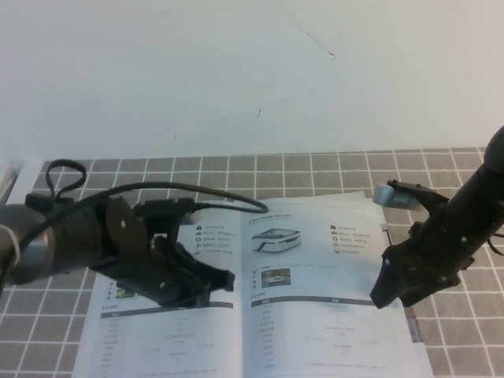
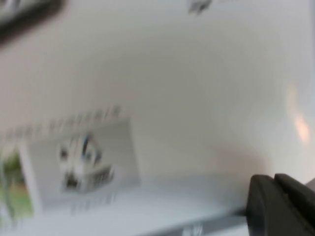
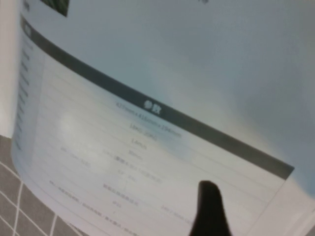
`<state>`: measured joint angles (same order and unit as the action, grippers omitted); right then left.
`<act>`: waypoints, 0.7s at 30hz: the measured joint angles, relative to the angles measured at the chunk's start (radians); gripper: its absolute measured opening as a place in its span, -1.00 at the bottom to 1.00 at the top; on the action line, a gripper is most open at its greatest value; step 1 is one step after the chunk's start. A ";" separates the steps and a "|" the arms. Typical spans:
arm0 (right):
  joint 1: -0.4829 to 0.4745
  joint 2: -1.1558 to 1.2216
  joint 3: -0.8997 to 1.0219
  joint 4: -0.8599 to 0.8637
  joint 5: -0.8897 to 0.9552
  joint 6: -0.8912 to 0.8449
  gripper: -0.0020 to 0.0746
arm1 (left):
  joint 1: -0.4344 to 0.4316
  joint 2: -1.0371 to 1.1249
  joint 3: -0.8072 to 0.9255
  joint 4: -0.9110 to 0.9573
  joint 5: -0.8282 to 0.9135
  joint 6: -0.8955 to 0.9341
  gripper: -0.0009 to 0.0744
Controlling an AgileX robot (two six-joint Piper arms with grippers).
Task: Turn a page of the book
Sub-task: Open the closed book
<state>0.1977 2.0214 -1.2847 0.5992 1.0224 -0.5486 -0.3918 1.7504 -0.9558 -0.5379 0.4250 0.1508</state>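
The book (image 1: 169,342) lies open on the tiled mat, white pages up. The page (image 1: 323,315) is its right-hand sheet, with a white flat vehicle photo, an icon list and a grey-headed table. It fills the right wrist view (image 3: 147,98) and looks bowed there. My right gripper (image 1: 382,298) is at the page's outer edge, about halfway down, and shows as a dark tip over the table print in the right wrist view (image 3: 207,206). My left gripper (image 1: 227,279) is shut and low over the left-hand page near the spine. It also shows in the left wrist view (image 2: 278,201).
A grey tiled mat (image 1: 457,339) lies under the book on a white table (image 1: 236,79). A black cable (image 1: 197,189) loops from the left arm over the book's top edge. A further sheet shows under the page's edge (image 3: 295,206).
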 joint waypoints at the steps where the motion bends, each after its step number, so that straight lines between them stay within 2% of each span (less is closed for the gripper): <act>1: 0.000 0.000 0.000 0.000 -0.002 0.000 0.24 | 0.000 0.000 -0.018 -0.002 0.007 0.013 -0.99; 8: 0.000 0.000 0.000 0.002 -0.016 -0.004 0.23 | 0.000 0.014 -0.101 0.023 0.016 0.043 -0.99; 21: 0.000 0.000 0.000 0.052 -0.013 -0.009 0.23 | 0.000 0.120 -0.110 0.069 0.058 0.049 -0.99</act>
<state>0.1977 2.0214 -1.2847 0.6516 1.0090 -0.5576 -0.3918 1.8703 -1.0663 -0.4693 0.4832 0.2003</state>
